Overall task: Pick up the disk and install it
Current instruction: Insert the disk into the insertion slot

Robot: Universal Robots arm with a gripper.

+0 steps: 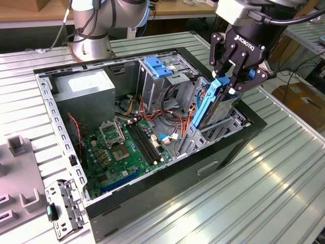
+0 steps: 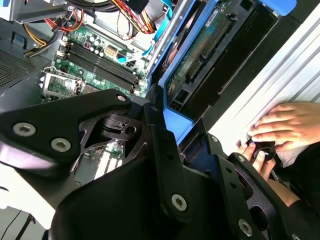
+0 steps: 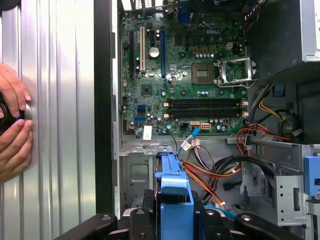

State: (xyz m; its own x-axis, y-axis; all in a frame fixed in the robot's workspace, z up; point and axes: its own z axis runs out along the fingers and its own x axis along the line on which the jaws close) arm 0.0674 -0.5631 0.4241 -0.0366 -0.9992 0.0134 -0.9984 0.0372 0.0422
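The disk (image 1: 212, 108), a silver-grey drive in a blue plastic carrier, stands on edge and tilted. Its lower end is down inside the drive bay (image 1: 229, 126) at the exterior view's right end of the open computer case (image 1: 152, 190). My gripper (image 1: 228, 84) is shut on the upper end of the carrier, one black finger on each side. In the first wrist view the blue carrier (image 3: 173, 197) runs out from between the fingers (image 3: 141, 220). In the second wrist view the disk (image 2: 200, 55) shows its green circuit side, with the gripper (image 2: 182, 132) clamped on the blue end.
Inside the case lie a green motherboard (image 1: 127, 147), a grey power supply box (image 1: 84, 86), a metal cage with a blue latch (image 1: 160, 66) and loose cables (image 1: 172, 119). A person's hands (image 2: 282, 125) rest on the ribbed table (image 1: 274, 173) beside the case. The arm's base (image 1: 91, 30) stands behind.
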